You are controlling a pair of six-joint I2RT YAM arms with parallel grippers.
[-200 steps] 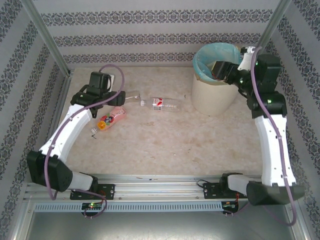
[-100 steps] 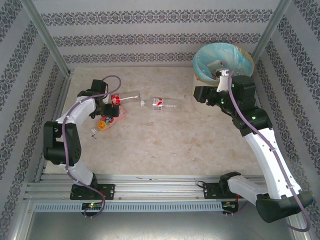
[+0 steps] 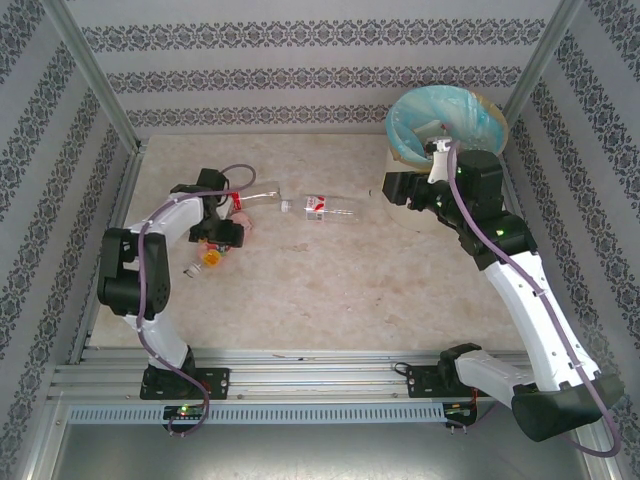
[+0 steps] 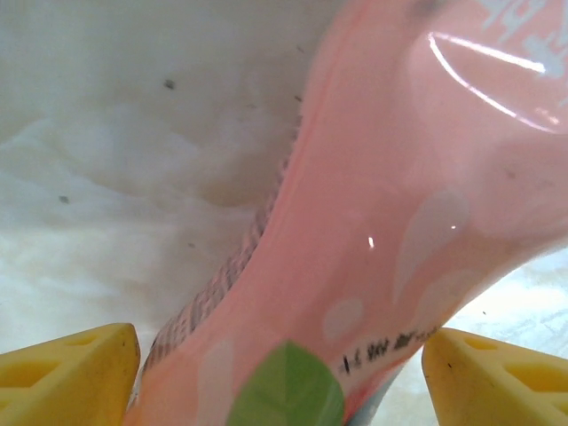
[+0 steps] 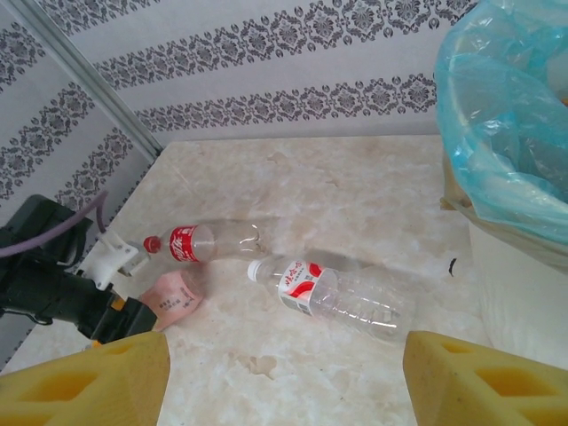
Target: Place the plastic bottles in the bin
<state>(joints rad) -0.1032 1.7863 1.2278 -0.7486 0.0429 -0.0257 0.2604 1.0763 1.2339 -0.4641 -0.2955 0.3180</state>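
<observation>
While the bin (image 3: 398, 128) is parked at the tabletop's (image 3: 330, 290) far right corner, the right gripper (image 3: 392, 188) is held open (empty) beside it, and a pink bottle (image 4: 382, 204) near the left edge is straddled by the wide-open left gripper (image 3: 228, 232).

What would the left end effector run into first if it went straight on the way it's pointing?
The pink-labelled bottle: it lies right ahead of the left end effector, between its open fingers, with the table behind it. Whether they already touch it is unclear.
</observation>
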